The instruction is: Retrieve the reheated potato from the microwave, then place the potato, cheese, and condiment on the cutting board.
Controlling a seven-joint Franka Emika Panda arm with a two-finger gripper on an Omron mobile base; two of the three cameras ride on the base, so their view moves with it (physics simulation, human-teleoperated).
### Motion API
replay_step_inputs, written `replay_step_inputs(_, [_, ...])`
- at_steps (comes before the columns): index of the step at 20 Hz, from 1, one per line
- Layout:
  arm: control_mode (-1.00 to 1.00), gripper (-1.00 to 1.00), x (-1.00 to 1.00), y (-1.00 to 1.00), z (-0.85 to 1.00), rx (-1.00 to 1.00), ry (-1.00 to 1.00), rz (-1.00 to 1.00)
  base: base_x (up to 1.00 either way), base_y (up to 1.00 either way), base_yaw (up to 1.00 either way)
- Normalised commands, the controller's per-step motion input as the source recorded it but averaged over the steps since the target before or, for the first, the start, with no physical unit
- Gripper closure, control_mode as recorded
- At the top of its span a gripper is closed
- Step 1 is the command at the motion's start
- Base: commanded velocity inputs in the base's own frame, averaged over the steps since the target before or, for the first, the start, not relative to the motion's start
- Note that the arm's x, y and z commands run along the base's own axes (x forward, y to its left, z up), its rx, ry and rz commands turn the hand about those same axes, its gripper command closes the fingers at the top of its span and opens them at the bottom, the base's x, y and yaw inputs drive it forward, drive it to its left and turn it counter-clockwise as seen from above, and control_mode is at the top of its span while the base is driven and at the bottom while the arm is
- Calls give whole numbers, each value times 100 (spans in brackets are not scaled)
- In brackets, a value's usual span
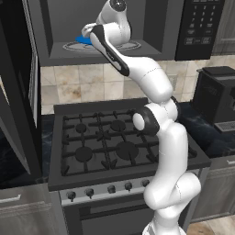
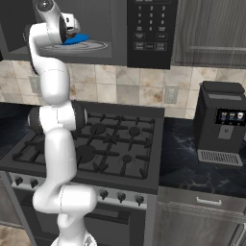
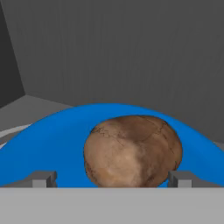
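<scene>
While the microwave (image 1: 110, 32) stands open above the stove (image 1: 114, 142), the arm reaches up into its grey cavity. Left base view, left to right: open microwave door, open cavity with turntable (image 1: 75, 46) and a blue plate (image 1: 85, 40) on it, keypad panel (image 1: 203, 25), black machine (image 1: 219, 94) on the dark counter (image 1: 218, 142). Backsplash is beige tile. Right base view: stove at left, coffee machine (image 2: 222, 122) at right, counter between them bare.

Hand view: potato (image 3: 132, 151) sits on the blue plate, centred. Gripper (image 3: 113, 178) jaws are spread wide, one fingertip (image 3: 43, 178) left of the potato, the other just beside its right flank; contact cannot be told. Nothing held.

Edges: cavity side wall is close at the left, back wall behind the plate, grey floor showing left of the plate rim.
</scene>
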Motion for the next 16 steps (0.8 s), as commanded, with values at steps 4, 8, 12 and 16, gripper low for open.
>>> replay_step_inputs(4, [-100, -100, 28, 0, 0, -10, 0, 0, 0, 0, 0])
replay_step_inputs(8, [-100, -100, 30, 0, 0, -9, 0, 0, 0, 0, 0])
replay_step_inputs(12, [-100, -100, 29, 1, 0, -6, 0, 0, 0, 0, 0])
replay_step_inputs(16, [-100, -100, 29, 2, 0, -4, 0, 0, 0, 0, 0])
